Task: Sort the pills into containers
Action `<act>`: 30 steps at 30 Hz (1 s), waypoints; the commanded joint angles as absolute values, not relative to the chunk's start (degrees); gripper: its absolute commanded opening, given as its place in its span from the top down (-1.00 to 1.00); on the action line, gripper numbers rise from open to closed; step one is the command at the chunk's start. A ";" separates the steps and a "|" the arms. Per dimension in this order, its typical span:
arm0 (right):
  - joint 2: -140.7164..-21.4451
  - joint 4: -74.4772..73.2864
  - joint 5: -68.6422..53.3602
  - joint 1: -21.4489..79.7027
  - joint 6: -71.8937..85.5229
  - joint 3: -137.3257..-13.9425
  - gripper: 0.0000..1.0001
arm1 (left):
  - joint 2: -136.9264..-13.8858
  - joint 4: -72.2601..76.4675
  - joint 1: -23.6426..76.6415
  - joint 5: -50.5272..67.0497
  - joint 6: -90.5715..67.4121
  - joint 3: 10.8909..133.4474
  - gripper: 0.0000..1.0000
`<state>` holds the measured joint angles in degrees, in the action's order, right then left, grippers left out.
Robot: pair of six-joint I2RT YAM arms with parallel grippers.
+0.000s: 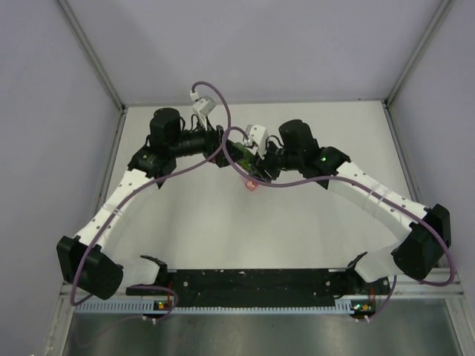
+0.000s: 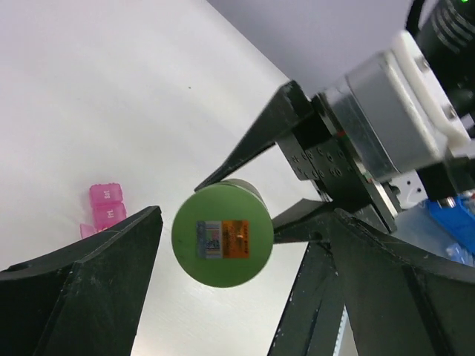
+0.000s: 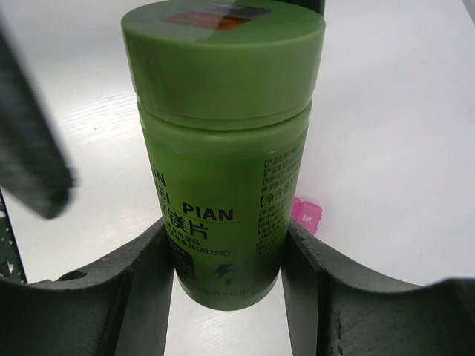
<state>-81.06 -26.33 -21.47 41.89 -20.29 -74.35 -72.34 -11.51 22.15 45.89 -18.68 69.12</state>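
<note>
A green pill bottle (image 3: 223, 141) with a green cap is held up off the table. My right gripper (image 3: 223, 248) is shut on its lower body, one finger on each side. In the left wrist view the cap (image 2: 223, 239) faces the camera end on, and my left gripper (image 2: 245, 226) stands open around it with a gap on each side. The pink pill box (image 2: 106, 209) lies on the white table below; it also shows behind the bottle in the right wrist view (image 3: 308, 213) and as a pink spot in the top view (image 1: 251, 185). No loose pills show.
Both arms meet over the middle of the white table (image 1: 297, 230), with purple cables looping over them. Grey walls close in the back and sides. A black rail (image 1: 252, 285) runs along the near edge.
</note>
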 commanded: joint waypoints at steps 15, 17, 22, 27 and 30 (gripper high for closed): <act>-78.31 -20.74 -14.50 43.68 -19.16 -73.21 1.00 | -76.11 -13.98 22.06 41.22 -23.47 72.95 -0.12; -78.40 -20.83 -14.85 43.68 -19.07 -73.21 1.00 | -75.85 -13.45 21.97 42.53 -22.07 72.34 0.19; -78.57 -21.00 -16.96 43.59 -18.98 -73.12 1.00 | -75.41 -11.08 21.89 49.12 -17.50 69.88 0.87; -78.75 -22.32 -24.23 42.54 -18.90 -73.91 1.00 | -74.71 -10.55 21.97 60.62 -6.79 67.77 1.00; -79.19 -24.07 -33.28 40.17 -19.07 -74.88 1.00 | -73.66 -12.65 22.06 69.41 2.07 66.27 1.00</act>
<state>-80.55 -27.57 -21.50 42.15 -19.66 -72.71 -76.44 -11.90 21.28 53.76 -11.05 68.47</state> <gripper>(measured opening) 0.512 0.571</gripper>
